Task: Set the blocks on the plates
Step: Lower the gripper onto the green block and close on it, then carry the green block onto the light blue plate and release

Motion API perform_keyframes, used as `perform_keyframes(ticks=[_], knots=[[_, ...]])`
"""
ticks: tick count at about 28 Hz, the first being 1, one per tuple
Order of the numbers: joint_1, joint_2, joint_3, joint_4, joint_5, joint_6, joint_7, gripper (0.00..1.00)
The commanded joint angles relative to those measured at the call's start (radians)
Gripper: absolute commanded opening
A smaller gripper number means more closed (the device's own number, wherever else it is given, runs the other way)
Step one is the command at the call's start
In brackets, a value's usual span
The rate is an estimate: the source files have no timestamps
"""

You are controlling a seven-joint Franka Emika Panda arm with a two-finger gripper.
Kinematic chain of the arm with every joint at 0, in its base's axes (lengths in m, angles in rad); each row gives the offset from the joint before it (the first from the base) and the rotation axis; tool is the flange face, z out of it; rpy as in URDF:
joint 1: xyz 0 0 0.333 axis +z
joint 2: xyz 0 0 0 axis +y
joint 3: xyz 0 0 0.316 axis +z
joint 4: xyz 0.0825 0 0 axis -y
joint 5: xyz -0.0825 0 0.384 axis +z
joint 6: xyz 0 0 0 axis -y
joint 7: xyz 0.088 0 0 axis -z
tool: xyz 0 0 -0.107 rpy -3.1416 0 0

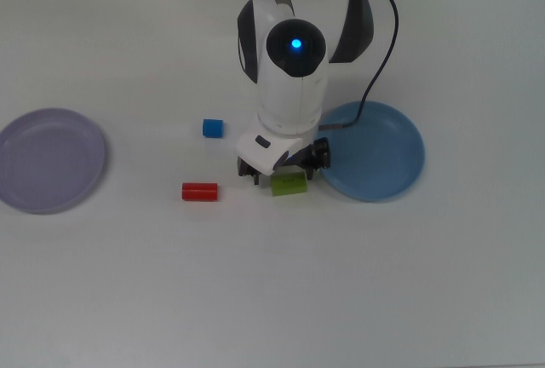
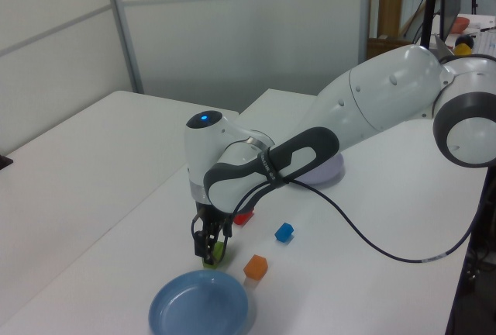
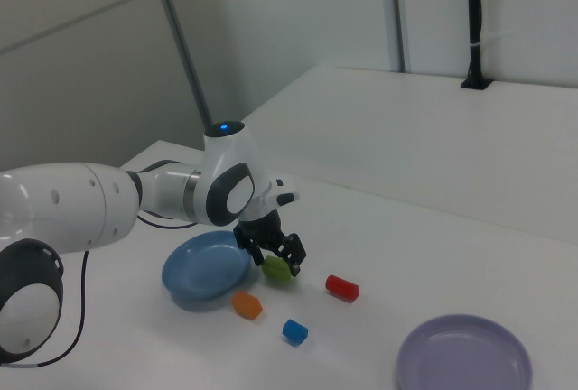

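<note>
The end effector (image 1: pixel 286 174) is down at the desk (image 1: pixel 341 283) with its fingers spread on either side of the lime-green block (image 1: pixel 289 184), which lies flat on the desk surface. In the left view the fingers (image 2: pixel 208 248) straddle the green block (image 2: pixel 217 252); whether the pads actually press against it cannot be told, so the fingers read as open around it rather than pinching it.

In the top view the green block sits just beside the blue plate (image 1: pixel 387 151), off the plate's rim on the top view's left, roughly in the middle of the desk. The red cylinder (image 1: pixel 199 191) lies on its side, near the green block on the top view's left and apart from it. The blue cube (image 1: pixel 213 128) stands farther toward the desk's far edge in the top view, well clear of the arm. The orange block (image 2: pixel 255 267) is hidden under the arm in the top view; the left view shows it on the desk between the blue cube (image 2: pixel 284 232) and the blue plate (image 2: pixel 186 312), near the plate's rim but not on it. The right view shows the same orange block (image 3: pixel 246 304) just beside the blue plate (image 3: pixel 194 273).

The lavender plate (image 1: pixel 34 172) lies near the desk's edge on the top view's left, well apart from all four blocks. Both plates hold nothing.

A black cable (image 1: pixel 383 36) runs from the arm's wrist across the desk past the blue plate.
</note>
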Motion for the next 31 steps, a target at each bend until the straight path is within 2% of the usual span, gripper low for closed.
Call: perform_keyframes(ticks=[1,4,5,6,7,9,12,16,20,25,31], knots=[[0.020,-0.006,-0.004,-0.012,-0.011,0.028,0.040,1.00],[0.020,-0.002,-0.004,-0.012,-0.008,0.033,0.046,1.00],[0.022,0.003,-0.004,-0.012,-0.007,0.033,0.053,0.96],[0.022,0.005,-0.004,-0.010,-0.007,0.034,0.078,0.70],[0.020,0.006,-0.004,-0.009,-0.008,0.033,0.090,0.59],[0.020,0.006,-0.004,-0.007,-0.008,0.034,0.104,0.41],[0.020,0.006,-0.004,-0.006,-0.008,0.034,0.109,0.26],[0.019,0.008,-0.005,-0.004,-0.008,0.034,0.109,0.25],[0.011,0.003,-0.007,-0.001,-0.008,0.033,0.106,0.17],[0.009,-0.031,-0.015,-0.001,-0.007,0.019,0.101,0.17],[0.022,-0.058,-0.001,-0.001,-0.002,-0.072,0.112,0.18]])
